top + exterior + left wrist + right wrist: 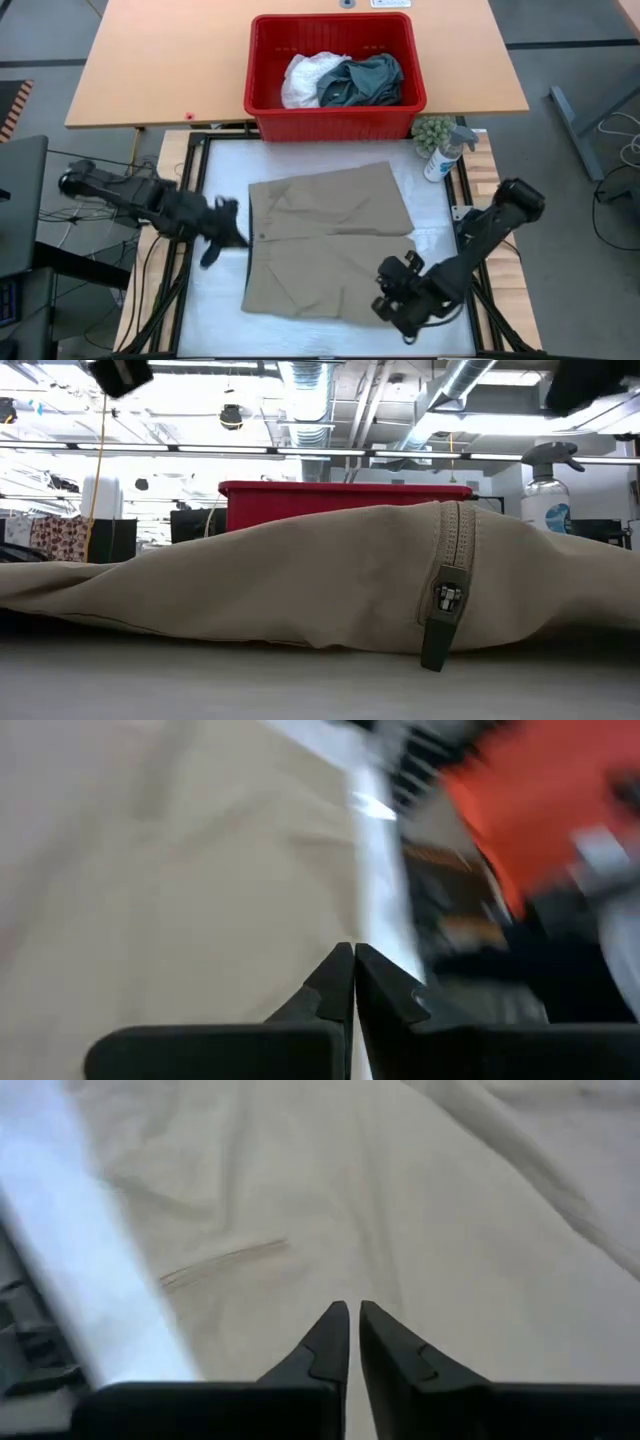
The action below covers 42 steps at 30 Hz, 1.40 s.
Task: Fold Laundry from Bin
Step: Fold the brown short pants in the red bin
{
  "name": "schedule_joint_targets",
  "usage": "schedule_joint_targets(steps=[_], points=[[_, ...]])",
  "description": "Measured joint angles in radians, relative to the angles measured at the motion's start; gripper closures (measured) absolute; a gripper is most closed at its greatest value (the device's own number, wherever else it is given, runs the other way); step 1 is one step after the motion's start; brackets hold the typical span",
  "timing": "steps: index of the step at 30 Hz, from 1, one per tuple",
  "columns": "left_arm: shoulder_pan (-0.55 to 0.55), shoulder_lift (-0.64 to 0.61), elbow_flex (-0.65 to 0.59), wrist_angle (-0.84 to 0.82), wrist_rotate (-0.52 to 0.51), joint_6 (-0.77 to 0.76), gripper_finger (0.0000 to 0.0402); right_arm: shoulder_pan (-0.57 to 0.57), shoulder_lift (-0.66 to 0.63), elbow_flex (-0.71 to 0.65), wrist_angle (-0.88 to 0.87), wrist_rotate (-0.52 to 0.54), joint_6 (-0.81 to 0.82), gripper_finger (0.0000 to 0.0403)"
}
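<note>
Down at the near edge of the table, the right gripper (400,300) hangs just over the bottom right corner of the khaki shorts (330,240), fingertips almost together with only a sliver of gap, grasping nothing. Across on the left side, the left gripper (225,230) sits beside the shorts' left edge, fingers clenched tight on empty air. Between them the shorts lie spread flat on the white mat (200,300), waistband to the left, with a side pocket's zipper and pull (445,600) riding up in a soft hump in the low view. That cloth looks light and limp, so it will probably sag and crease wherever it is lifted; the stiffer hems and waistband corners look like the best places to pinch. Farther back, the red bin (335,120) stands on the wooden table with the white garment (305,75) and the teal-green garment (365,80) bunched inside. A spray bottle (443,155) stands right of the bin.
</note>
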Motion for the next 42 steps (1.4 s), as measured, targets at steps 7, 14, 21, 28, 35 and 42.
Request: schedule_joint_targets(steps=[7, 14, 21, 28, 35, 42], points=[[-0.321, 0.167, 0.0, 0.119, 0.03, 0.095, 0.0331, 0.065, -0.043, 0.004, 0.071, -0.082, -0.146, 0.0321], [-0.425, 0.307, 0.0, 0.144, -0.064, 0.088, 0.0206, 0.106, 0.004, 0.004, 0.067, -0.09, -0.173, 0.0225], [-0.443, 0.479, 0.0, 0.151, -0.116, 0.117, 0.0134, 0.104, 0.112, 0.004, 0.174, -0.107, -0.372, 0.014], [-0.457, 0.594, 0.0, 0.183, -0.143, 0.009, 0.0135, 0.11, 0.196, 0.004, 0.283, -0.177, -0.434, 0.0139], [-0.515, 0.621, 0.0, 0.2, -0.239, -0.076, 0.0136, 0.128, 0.238, 0.004, 0.289, -0.174, -0.411, 0.0139], [-0.552, 0.63, 0.0, 0.208, -0.474, 0.042, 0.0136, 0.131, 0.238, 0.005, 0.27, -0.129, -0.41, 0.0139]])
